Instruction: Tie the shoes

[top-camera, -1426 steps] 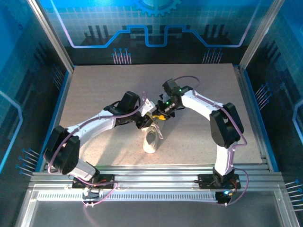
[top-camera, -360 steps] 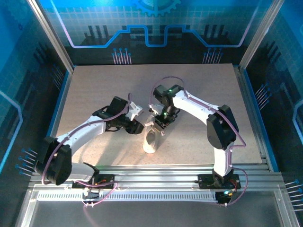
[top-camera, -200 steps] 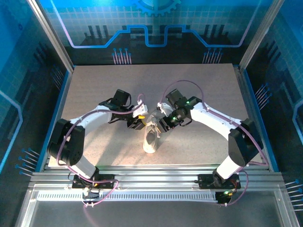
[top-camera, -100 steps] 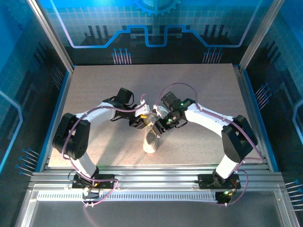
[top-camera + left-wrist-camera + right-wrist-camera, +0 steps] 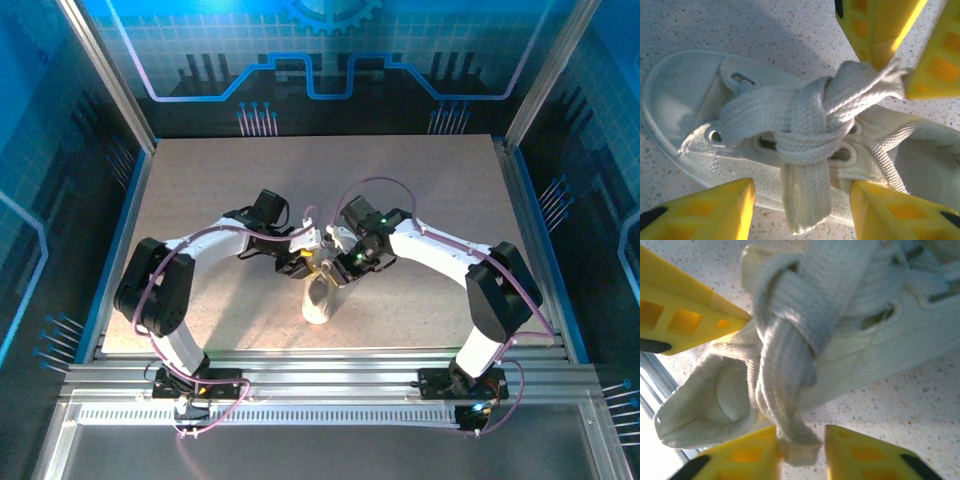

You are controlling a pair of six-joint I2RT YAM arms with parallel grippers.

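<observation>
Lace cropped at top edge

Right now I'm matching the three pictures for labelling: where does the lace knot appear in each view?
Top external: lace knot near picture centre, on the white sneaker.
Left wrist: knot mid-frame, over the eyelets.
Right wrist: knot upper middle, seen from close up.
Shared landmark: the sneaker's white canvas under the knot.

Speckled beige tabletop is catching the light, blue circuit-patterned back panel is glowing behind it, aluminium rails are running along the near edge.
</observation>
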